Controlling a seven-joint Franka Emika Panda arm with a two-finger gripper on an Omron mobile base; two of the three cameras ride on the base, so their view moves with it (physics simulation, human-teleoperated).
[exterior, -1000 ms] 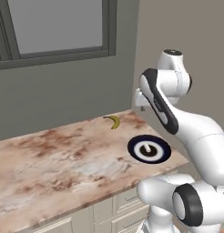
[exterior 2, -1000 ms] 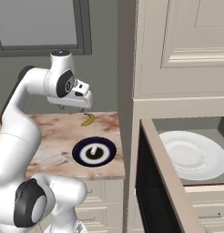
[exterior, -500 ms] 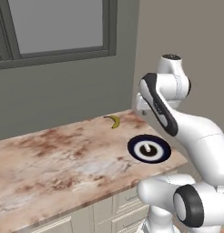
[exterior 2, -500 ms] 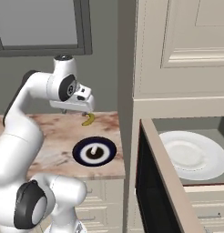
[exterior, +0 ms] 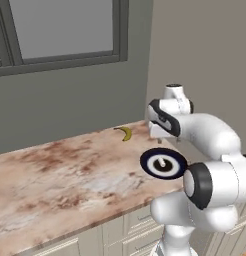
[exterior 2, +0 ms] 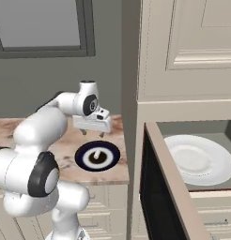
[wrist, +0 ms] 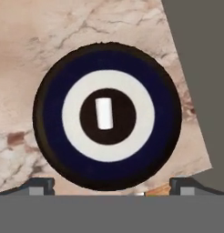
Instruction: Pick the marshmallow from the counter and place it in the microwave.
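The gripper [exterior 2: 92, 133] has moved forward and down and now hangs directly over the dark-blue-and-white bowl [exterior 2: 97, 156], pointing straight down; a second ago it stood higher and nearer the cameras. Its fingers [wrist: 38, 185] are spread wide with nothing between them, one tip at each side of the bowl's near rim in the hand view. The base has not shifted, since the rest of the scene sits the same in both base views as before.

The marshmallow [wrist: 104, 113] lies in the dark centre of the bowl [wrist: 107, 116], a small white upright block, also visible as a pale speck in the right base view [exterior 2: 96, 153]. The bowl rests on the counter [exterior: 65, 175] close to its right end, just beside the tall cream cupboard [exterior 2: 188, 51].

Farther back on the stone lies the banana [exterior: 125, 133], well apart from the bowl and near the grey wall under the window [exterior: 60, 30].

To the right, the microwave [exterior 2: 192, 159] stands open, its white round plate [exterior 2: 199, 159] bare and its dark door [exterior 2: 157, 197] swung toward the camera.

No writing or labels can be read anywhere.
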